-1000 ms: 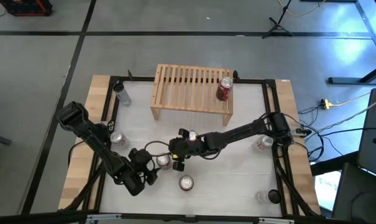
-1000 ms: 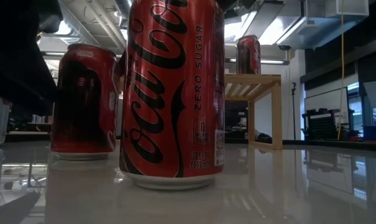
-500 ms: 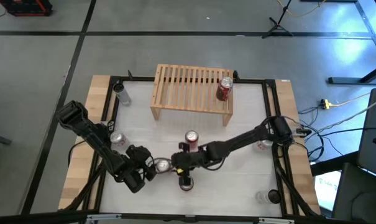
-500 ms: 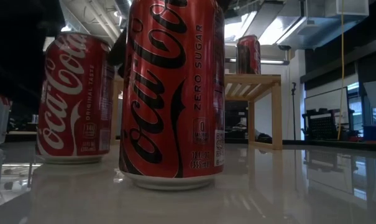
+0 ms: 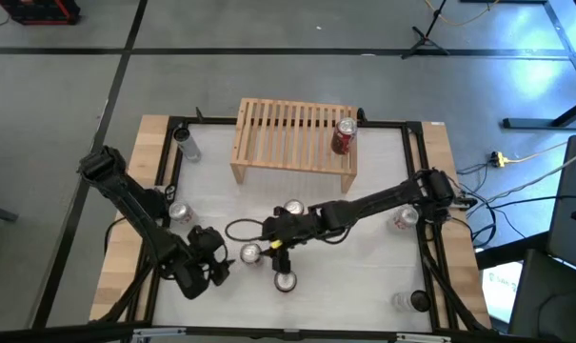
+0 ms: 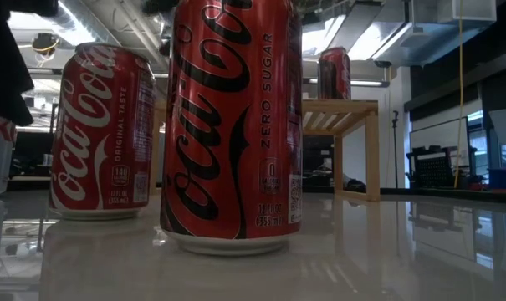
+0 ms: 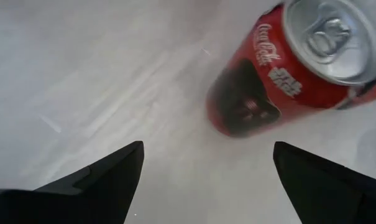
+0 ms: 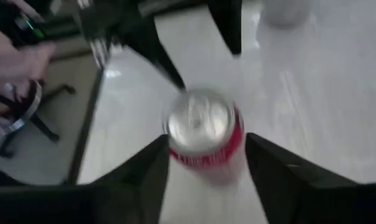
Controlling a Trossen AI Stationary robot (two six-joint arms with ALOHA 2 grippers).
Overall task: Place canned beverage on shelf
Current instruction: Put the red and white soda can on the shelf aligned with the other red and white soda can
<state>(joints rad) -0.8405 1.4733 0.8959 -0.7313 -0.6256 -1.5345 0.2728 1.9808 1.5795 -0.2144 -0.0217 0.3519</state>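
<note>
While hanging empty with fingers apart just short of the nearest can, keep left gripper back. Lower right gripper, fingers spread, apparently above that can, squarely to mid-wall before closing. Then lift towards shelf, well beyond it, clear of shelved can.
</note>
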